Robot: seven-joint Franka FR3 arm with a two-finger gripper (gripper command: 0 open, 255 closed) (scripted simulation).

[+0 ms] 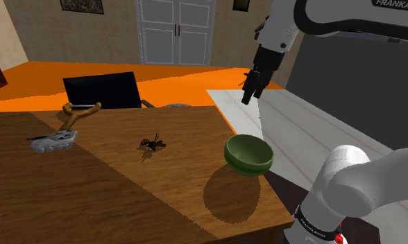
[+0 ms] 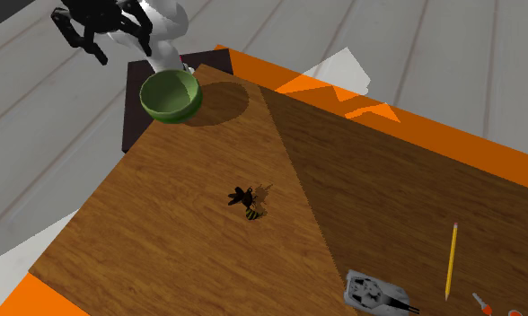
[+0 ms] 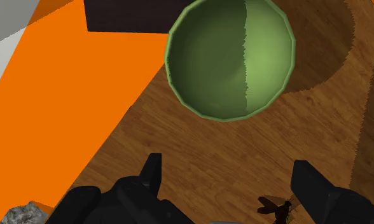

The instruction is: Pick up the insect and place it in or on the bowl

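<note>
A small black and yellow insect (image 1: 151,144) lies on the wooden table (image 1: 119,194), near its middle. An empty green bowl (image 1: 248,154) stands at the table corner nearest the arm. My black gripper (image 1: 250,86) hangs high in the air above and beyond the bowl, open and holding nothing. From the second exterior view the gripper (image 2: 101,27) is off the table's corner, past the bowl (image 2: 171,95), and the insect (image 2: 249,201) is farther in. In the wrist view the fingers (image 3: 151,175) stand wide apart, the bowl (image 3: 230,60) lies ahead of them, and the insect (image 3: 278,207) is by one finger.
A grey toy tank (image 1: 53,141) and a wooden slingshot (image 1: 78,114) lie toward the shoulder view's left. A yellow pencil (image 2: 451,260) lies near the tank (image 2: 374,293). A dark chair back (image 1: 102,90) stands behind the table. An orange floor surrounds it.
</note>
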